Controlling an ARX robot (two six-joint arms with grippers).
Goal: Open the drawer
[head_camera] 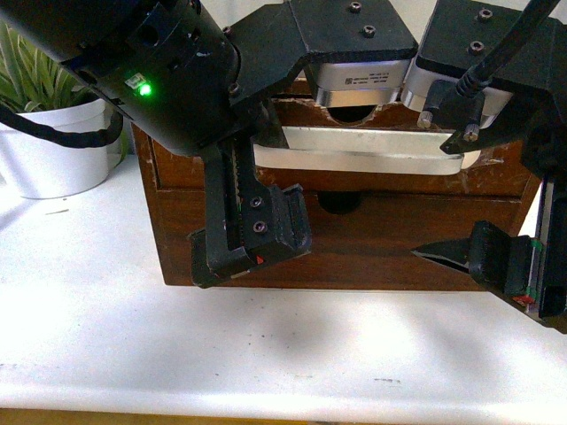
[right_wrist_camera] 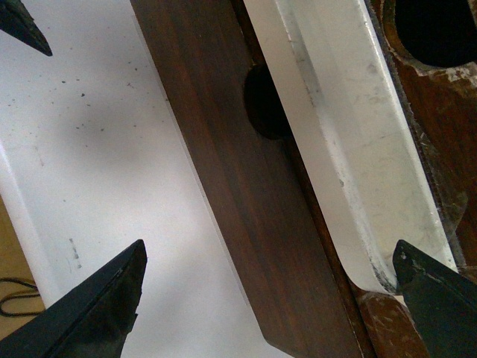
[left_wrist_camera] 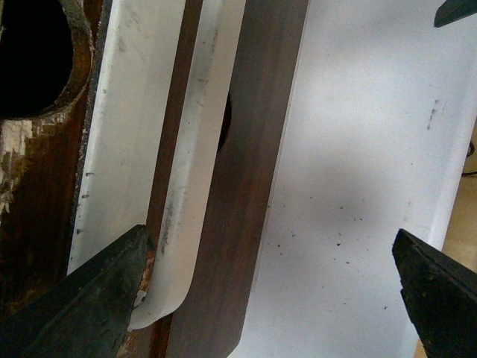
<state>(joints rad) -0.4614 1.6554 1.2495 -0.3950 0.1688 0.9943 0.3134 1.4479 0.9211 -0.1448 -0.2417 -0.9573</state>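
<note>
We see both arms bent down over the front of the cabinet [head_camera: 168,190], the left arm [head_camera: 133,62] coming from the upper left and the right arm [head_camera: 496,53] from the upper right. The left fingers [left_wrist_camera: 89,298] are spread wide and hold nothing: one lies at the end of the white handle [left_wrist_camera: 134,149], the other over the tabletop [left_wrist_camera: 358,149]. The right fingers [right_wrist_camera: 432,298] are spread likewise, one at the handle's other end. A label [head_camera: 370,78] on a silver motor [head_camera: 337,88] is too small for us to read. The drawer [head_camera: 182,170] is the upper front, above the plain front [head_camera: 381,239]; its inside is hidden. A white pot [head_camera: 53,150] beside the cabinet holds a green plant [head_camera: 35,75].
</note>
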